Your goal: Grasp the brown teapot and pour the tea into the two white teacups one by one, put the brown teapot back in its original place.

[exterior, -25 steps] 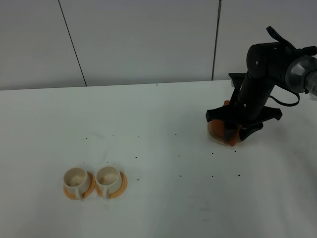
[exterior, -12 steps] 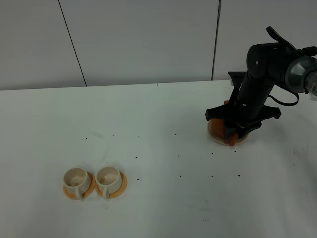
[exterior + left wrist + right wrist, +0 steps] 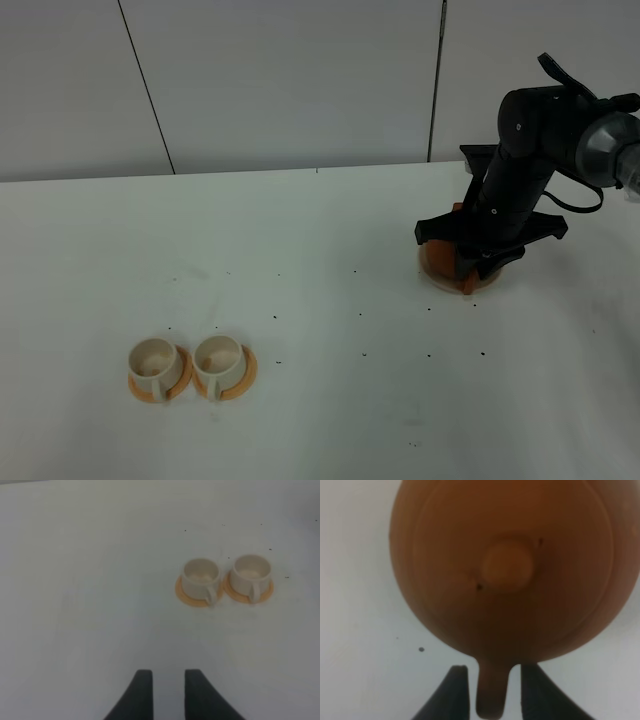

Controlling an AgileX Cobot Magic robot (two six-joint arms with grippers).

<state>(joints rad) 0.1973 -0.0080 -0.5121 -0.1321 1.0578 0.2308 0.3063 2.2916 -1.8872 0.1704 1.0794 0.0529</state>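
The brown teapot (image 3: 510,565) fills the right wrist view from above, knobbed lid in the middle. Its handle (image 3: 492,690) points back between the fingers of my right gripper (image 3: 493,696). The jaws stand open on either side of the handle, with a thin gap on each side. In the high view the right gripper (image 3: 470,270) hangs over the teapot (image 3: 435,258) at the right and hides most of it; the original place under it does not show. The two white teacups (image 3: 155,362) (image 3: 220,358) sit on orange saucers at the front left. My left gripper (image 3: 167,690) is open and empty, well short of the teacups (image 3: 201,574) (image 3: 251,571).
The white table (image 3: 320,250) carries small dark specks (image 3: 362,354) scattered across its middle. A grey panelled wall (image 3: 280,80) runs behind the table's far edge. The right arm's black links (image 3: 530,150) rise above the teapot.
The right gripper's fingers have drawn in toward the teapot's handle. The arm has barely shifted, and the cups and left gripper have not moved.
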